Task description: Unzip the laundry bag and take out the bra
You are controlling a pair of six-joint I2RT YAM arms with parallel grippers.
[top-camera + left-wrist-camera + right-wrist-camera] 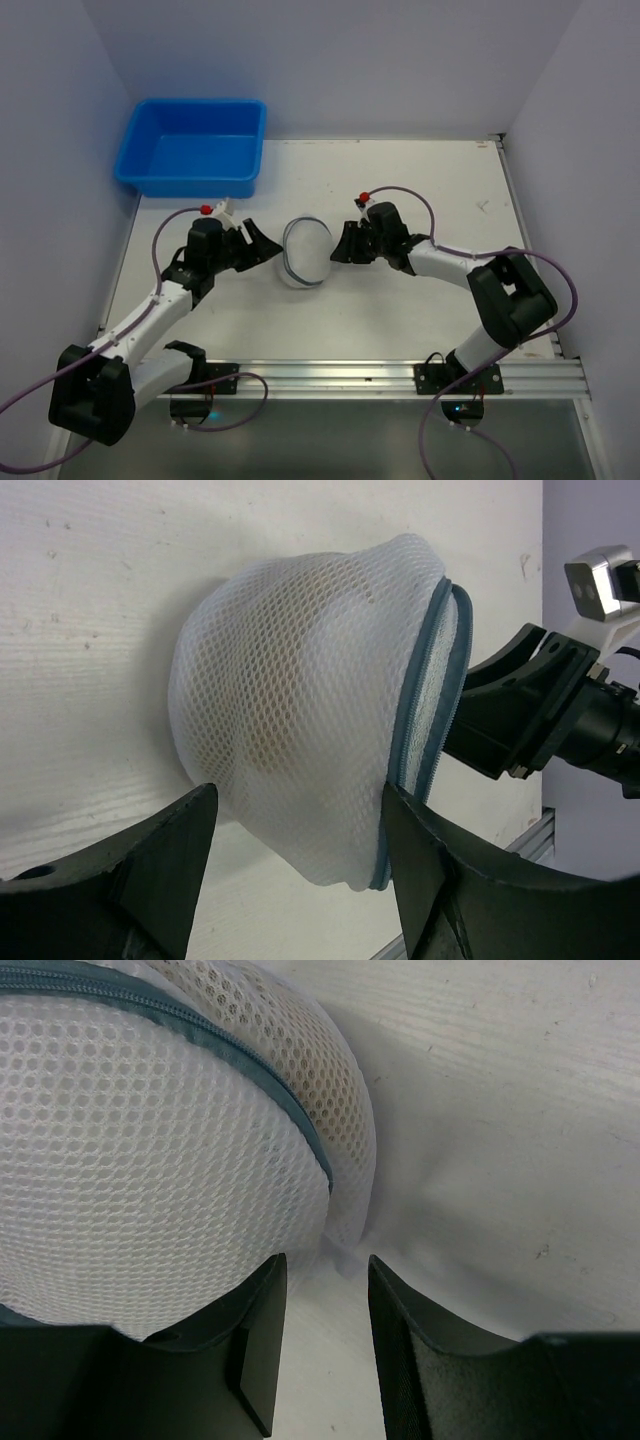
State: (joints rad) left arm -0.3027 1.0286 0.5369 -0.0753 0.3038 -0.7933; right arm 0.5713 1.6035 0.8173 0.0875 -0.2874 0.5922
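What lies inside the laundry bag [300,730] shows only as a vague tan shape behind the mesh.

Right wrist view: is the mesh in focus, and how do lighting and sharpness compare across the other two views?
Right wrist: laundry bag mesh and zipper sharp, soft shadow beneath, right gripper dark and featureless. Left wrist: mesh crisp, left gripper nearly black. Top external: even light, no glare, bag small.
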